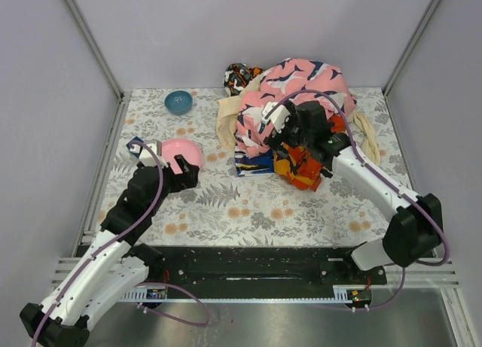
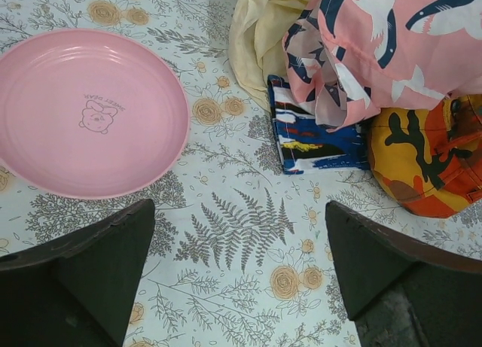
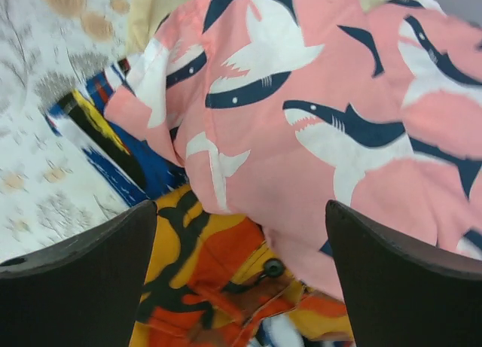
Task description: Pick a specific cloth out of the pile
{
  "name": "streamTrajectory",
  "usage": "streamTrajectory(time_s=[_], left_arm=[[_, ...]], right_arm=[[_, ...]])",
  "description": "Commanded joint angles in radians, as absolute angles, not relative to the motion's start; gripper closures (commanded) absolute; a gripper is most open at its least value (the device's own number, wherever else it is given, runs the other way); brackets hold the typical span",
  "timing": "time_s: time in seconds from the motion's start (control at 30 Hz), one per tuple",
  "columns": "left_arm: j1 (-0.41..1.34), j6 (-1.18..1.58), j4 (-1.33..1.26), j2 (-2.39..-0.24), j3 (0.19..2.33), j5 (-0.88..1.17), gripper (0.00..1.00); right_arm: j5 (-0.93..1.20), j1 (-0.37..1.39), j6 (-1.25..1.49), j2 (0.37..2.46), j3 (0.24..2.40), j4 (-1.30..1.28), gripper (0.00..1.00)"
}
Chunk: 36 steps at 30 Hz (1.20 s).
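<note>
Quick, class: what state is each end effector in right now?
Left end effector: open, holding nothing.
Right end effector: open, holding nothing, at the shark-print cloth.

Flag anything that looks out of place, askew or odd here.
Nothing looks damaged or spilled. The pile is a loose heap, with a cream cloth trailing out on its left. No plain dark grey cloth shows in any view; it may be buried.

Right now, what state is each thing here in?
Round pink plate: empty, flat on the floral table.
Small blue bowl: upright, looks empty.
Mound of mixed fabrics: heaped, crumpled.
Plain dark grey cloth: not visible.
Left gripper: open, holding nothing.
Right gripper: open, above the mound.
</note>
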State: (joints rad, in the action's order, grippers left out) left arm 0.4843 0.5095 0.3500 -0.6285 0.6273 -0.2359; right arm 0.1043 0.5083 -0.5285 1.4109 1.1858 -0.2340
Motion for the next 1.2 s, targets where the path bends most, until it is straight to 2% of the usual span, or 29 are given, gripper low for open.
streamTrajectory(time_s=[0.0,0.23,0.47,0.57,0.73,0.77,0.83,0.9,0.97,1.03,1.17], left_arm=[[0.482,0.483,0.324,-0.609,0.623,-0.274,0.01],[0.483,0.466,0.310,-0.652,0.640,-0.305,0.01],[0.482,0.465,0.321,-0.695,0.658,-0.359,0.01],[0.483,0.463,0.315,-0.698,0.657,-0.371,0.01],[0.482,0.462,0.311,-0.706,0.655,-0.400,0.01],[0.482,0.465,0.314,-0.709,0.658,-0.409,0.01],[0.480,0.466,0.321,-0.707,0.658,-0.419,0.01],[0.482,0.471,0.325,-0.707,0.657,-0.422,0.01],[0.482,0.474,0.325,-0.704,0.657,-0.423,0.01],[0.482,0.477,0.325,-0.706,0.657,-0.423,0.01],[0.482,0.485,0.325,-0.703,0.661,-0.410,0.01]], right_arm=[[0.175,0.514,-1.147,1.500,1.278,-0.474,0.01],[0.124,0.514,-1.364,1.646,1.442,-0.635,0.01],[-0.084,0.492,-1.407,1.888,1.575,-0.655,0.01],[-0.107,0.456,-1.387,2.006,1.629,-0.589,0.00],[-0.159,0.430,-1.362,2.144,1.614,-0.315,0.01],[-0.173,0.430,-1.362,2.170,1.614,-0.286,0.08],[-0.193,0.430,-1.350,2.195,1.612,-0.229,0.36],[-0.202,0.430,-1.327,2.184,1.594,-0.172,0.58],[-0.189,0.433,-1.293,2.131,1.571,-0.138,0.74],[-0.164,0.442,-1.241,2.053,1.543,-0.112,1.00],[-0.094,0.451,-1.100,1.863,1.451,0.036,1.00]])
